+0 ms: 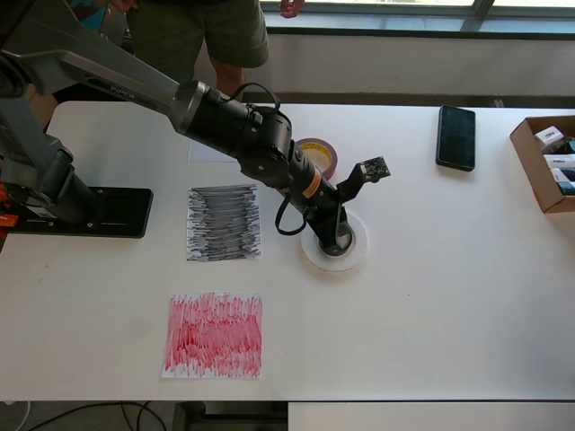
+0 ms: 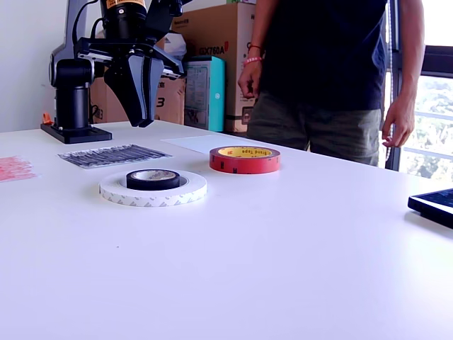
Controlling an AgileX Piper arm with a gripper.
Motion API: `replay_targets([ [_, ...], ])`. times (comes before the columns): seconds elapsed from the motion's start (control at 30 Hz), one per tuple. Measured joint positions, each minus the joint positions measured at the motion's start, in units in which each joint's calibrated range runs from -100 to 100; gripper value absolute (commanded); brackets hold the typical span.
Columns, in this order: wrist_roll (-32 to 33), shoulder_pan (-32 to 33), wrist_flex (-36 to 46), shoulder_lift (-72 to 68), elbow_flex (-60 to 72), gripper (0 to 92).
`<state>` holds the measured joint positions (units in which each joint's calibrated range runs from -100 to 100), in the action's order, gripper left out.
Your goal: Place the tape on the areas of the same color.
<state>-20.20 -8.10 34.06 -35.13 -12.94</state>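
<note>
Three rolls sit mid-table, none on a sheet yet: the black roll (image 2: 153, 179) lies inside the flat white ring (image 2: 153, 190), right of center in the overhead view, and the red roll (image 2: 244, 159) lies just beyond them, close but apart, toward the top of the overhead frame. The gripper (image 2: 141, 106) hangs above the black roll and white ring without touching either; in the exterior view its fingers look nearly together and hold nothing, though I can't tell for sure how narrow the gap is. Left of the rolls in the overhead view is the black sheet (image 1: 224, 223), below it the red sheet (image 1: 214, 335) at lower left, and the white sheet (image 2: 205, 143) peeks out from under the arm above the black one. Further out, a phone (image 1: 455, 136) lies upper right, a cardboard box (image 1: 548, 163) at the right edge, and a person (image 2: 322, 78) stands behind the table (image 1: 431, 305).
</note>
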Motion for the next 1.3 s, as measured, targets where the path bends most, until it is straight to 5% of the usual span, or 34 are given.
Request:
replay_targets([
  [1.3,1.8,0.9,6.7,-3.5,-1.1,7.8],
])
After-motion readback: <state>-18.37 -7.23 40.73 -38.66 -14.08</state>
